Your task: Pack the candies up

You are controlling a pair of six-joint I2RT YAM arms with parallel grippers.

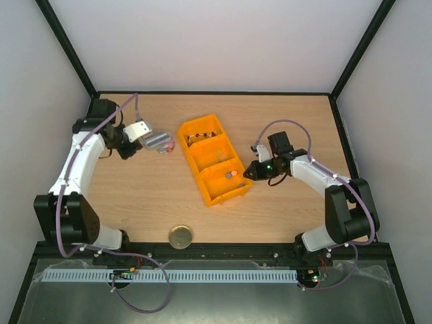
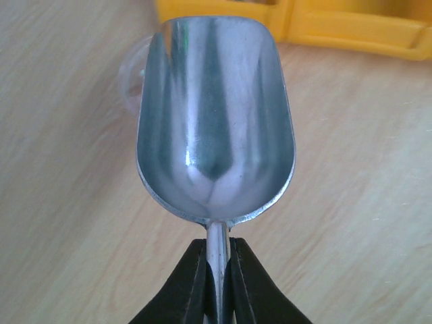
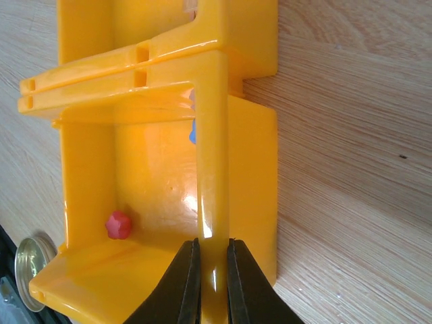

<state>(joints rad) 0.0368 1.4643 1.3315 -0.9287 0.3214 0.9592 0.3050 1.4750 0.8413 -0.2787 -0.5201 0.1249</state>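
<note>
Silver metal scoop [image 2: 214, 115] sits empty, gripped by my left pincer [image 2: 217, 248], my right pincer [image 3: 213, 246] clamps the orange plastic tray [image 3: 253, 189] by its wall, and candies [image 3: 119, 224] inside remain unpacked, I judge.

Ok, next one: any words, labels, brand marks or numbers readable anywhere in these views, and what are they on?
None can be read. The yellow bin, the metal scoop and the gold lid show no print in any view, and the arms show no legible marking.
</note>
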